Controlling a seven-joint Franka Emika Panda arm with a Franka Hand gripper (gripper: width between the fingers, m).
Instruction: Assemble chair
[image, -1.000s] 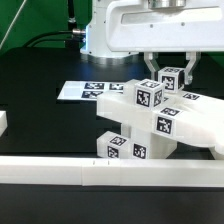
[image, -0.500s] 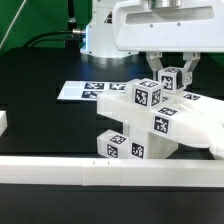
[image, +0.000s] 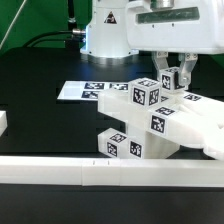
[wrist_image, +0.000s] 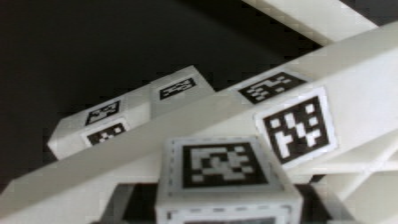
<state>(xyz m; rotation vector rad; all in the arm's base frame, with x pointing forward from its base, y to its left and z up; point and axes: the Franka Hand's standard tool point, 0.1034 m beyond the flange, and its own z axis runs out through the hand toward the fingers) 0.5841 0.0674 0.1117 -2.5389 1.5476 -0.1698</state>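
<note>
exterior view: the marker board (image: 84, 90) lies flat on the black worktop (image: 40, 120) behind the chair (image: 150, 125), a stack of white tagged blocks just behind the long white rail (image: 100, 172) along the near edge. the gripper (image: 171, 77) hangs straight down from the arm, its jaws clamped on the chair's topmost tagged post (wrist_image: 222, 165).
</note>
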